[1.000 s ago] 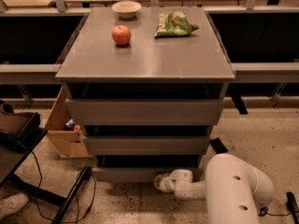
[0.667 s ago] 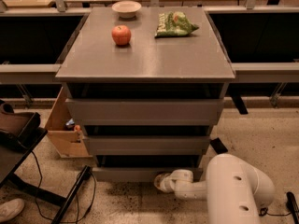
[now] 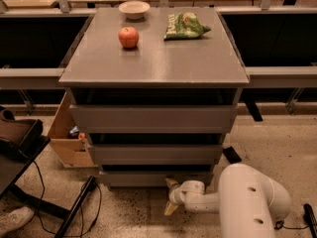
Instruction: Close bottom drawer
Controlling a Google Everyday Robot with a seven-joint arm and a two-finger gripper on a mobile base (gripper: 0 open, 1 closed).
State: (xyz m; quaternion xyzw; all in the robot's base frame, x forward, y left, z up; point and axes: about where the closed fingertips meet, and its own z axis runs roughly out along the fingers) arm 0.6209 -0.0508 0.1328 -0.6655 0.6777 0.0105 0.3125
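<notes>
Well, my hand (image 3: pixel 171 196) hung spread low before the bottom drawer (image 3: pixel 143 178), one fingertip (image 3: pixel 172 183) seemingly touching its front; the drawer's inside lay hidden in shadow.

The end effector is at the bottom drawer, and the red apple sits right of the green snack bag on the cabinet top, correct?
No. The camera view shows the round red apple left of the green snack bag on the grey cabinet top. The end effector is at the narrow grey bottom drawer front.
</notes>
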